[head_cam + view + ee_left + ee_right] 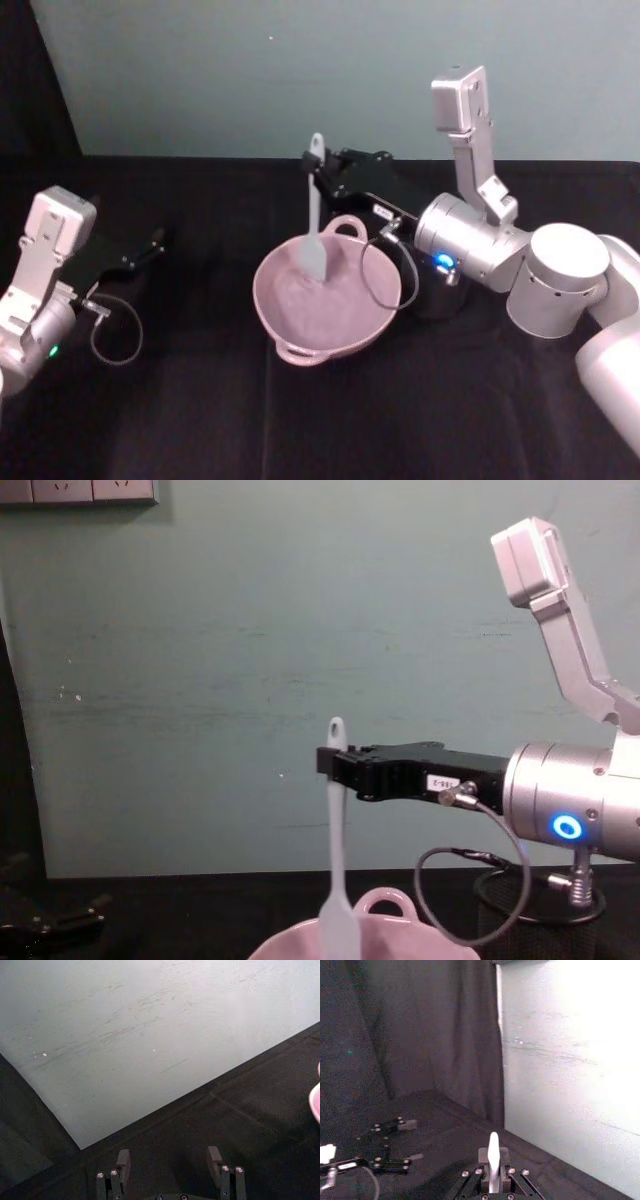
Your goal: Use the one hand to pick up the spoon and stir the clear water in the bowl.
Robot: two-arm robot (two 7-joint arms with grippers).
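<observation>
While upright in right end effector, spoon inside bowl, water barely discernible.

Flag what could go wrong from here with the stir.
1. The right gripper pinches the spoon near its top end, so drag at the scoop may twist it in the grip.
2. The gripper's cable loop hangs over the bowl and may catch the rim or dip in.
3. The black mesh cup stands close under the right wrist, so wide circles may knock it.
The left gripper lies parked and open at the left.
</observation>
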